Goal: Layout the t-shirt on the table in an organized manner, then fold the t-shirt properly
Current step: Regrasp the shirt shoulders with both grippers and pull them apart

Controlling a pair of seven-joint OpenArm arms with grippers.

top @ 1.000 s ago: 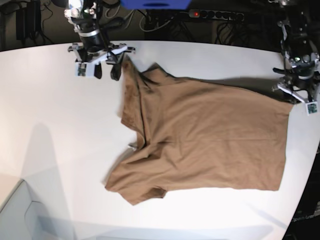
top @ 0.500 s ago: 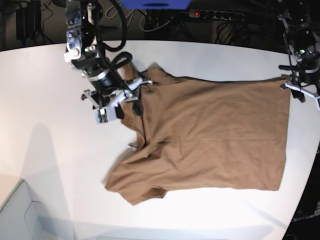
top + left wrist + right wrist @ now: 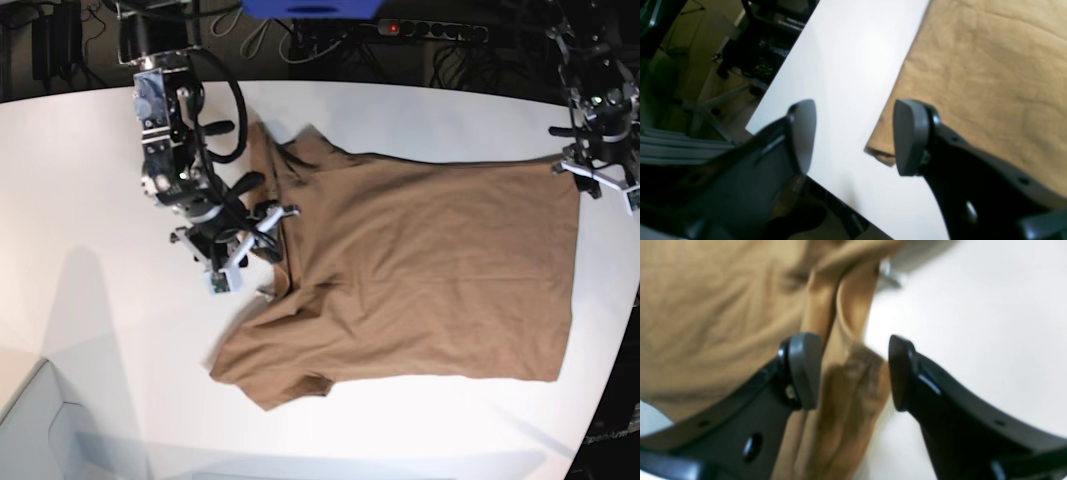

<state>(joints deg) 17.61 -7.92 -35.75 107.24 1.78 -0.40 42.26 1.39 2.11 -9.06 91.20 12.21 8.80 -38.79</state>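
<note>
The brown t-shirt [image 3: 420, 270] lies spread on the white table [image 3: 90, 160], its hem to the right and its folded neck and sleeve side to the left. My right gripper [image 3: 248, 252] hovers open over that bunched left edge. In the right wrist view the fingers [image 3: 803, 370] straddle a fabric fold [image 3: 846, 380] without pinching it. My left gripper [image 3: 600, 180] stands open at the shirt's far right hem corner. In the left wrist view that corner [image 3: 879, 154] lies just beside one pad [image 3: 908, 136], and bare table [image 3: 846, 66] shows between the fingers of the left gripper [image 3: 855, 136].
A power strip [image 3: 430, 28] and cables run behind the table's far edge. The table's straight edge [image 3: 605, 340] runs a short way out from the shirt's hem on the right. Chair legs and floor [image 3: 716, 100] show past the table edge in the left wrist view.
My right gripper came from the table's far edge down along the shirt's left side to the folded neck area. The hem corner on the right settled flat; my left gripper drew back slightly.
</note>
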